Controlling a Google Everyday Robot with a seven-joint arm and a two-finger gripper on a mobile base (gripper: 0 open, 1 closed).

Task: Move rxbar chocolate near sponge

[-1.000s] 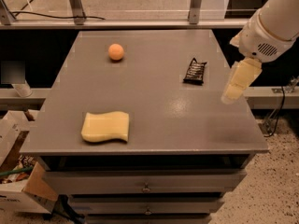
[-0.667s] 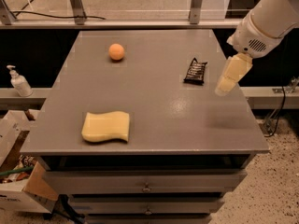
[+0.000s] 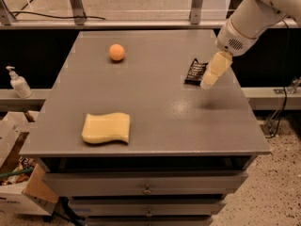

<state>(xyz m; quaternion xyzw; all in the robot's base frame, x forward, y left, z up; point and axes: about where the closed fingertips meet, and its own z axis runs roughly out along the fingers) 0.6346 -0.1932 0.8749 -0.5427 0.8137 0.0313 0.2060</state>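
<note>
The rxbar chocolate (image 3: 195,71) is a small black wrapper lying flat on the right side of the grey table (image 3: 155,102). The sponge (image 3: 106,128) is pale yellow with wavy edges and lies near the table's front left. My gripper (image 3: 208,83) hangs from the white arm at the upper right, its pale fingers pointing down just right of the rxbar and partly overlapping its right edge in view. It holds nothing that I can see.
An orange ball (image 3: 116,52) sits at the table's back left. Drawers (image 3: 148,189) run under the tabletop. A sanitizer bottle (image 3: 18,83) stands on a ledge at left, a cardboard box (image 3: 16,182) on the floor below. A railing runs behind the table.
My gripper has moved left and toward the rxbar, from right of the table's edge to right beside the wrapper. The sponge, ball and rxbar have not moved.
</note>
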